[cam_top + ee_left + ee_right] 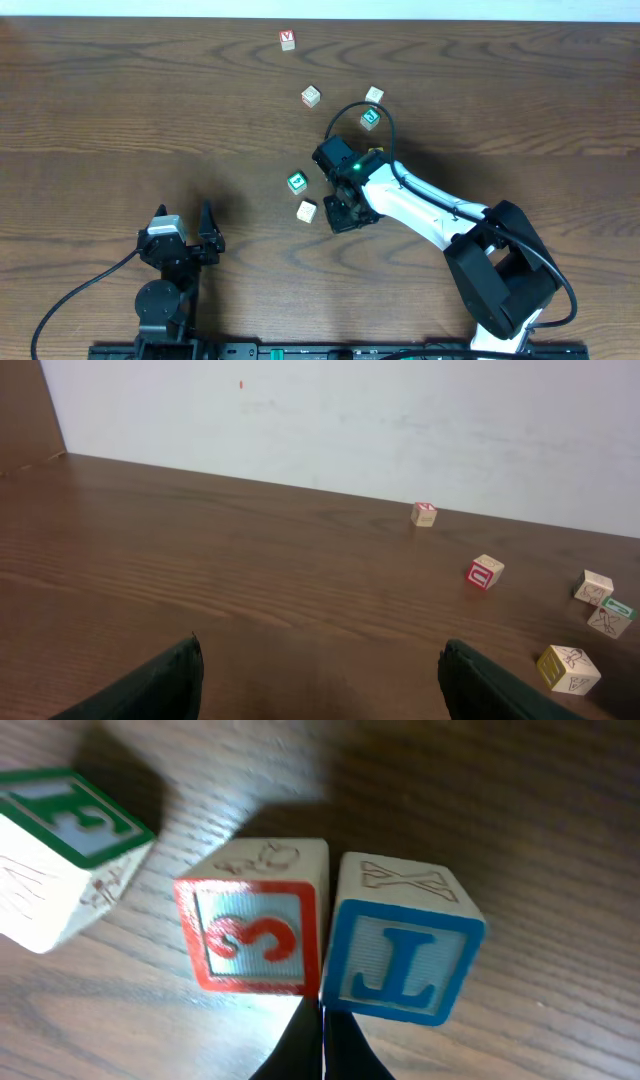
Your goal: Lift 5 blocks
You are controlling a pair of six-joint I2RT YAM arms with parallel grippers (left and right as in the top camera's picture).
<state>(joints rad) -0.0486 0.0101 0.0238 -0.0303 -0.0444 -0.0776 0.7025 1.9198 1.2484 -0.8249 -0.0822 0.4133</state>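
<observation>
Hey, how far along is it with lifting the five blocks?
Nothing looks lifted: the red 3 block and blue block sit side by side on the table, a green block nearby. In hand: the right gripper, shut and empty, points at their seam. The left gripper is open and empty. All five lifts seemingly remain.

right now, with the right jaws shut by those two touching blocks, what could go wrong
The shut right jaws point at the seam between the red 3 block and the blue block, which touch: advancing may push them apart rather than grip. Opening there could nudge the green block close by.
</observation>
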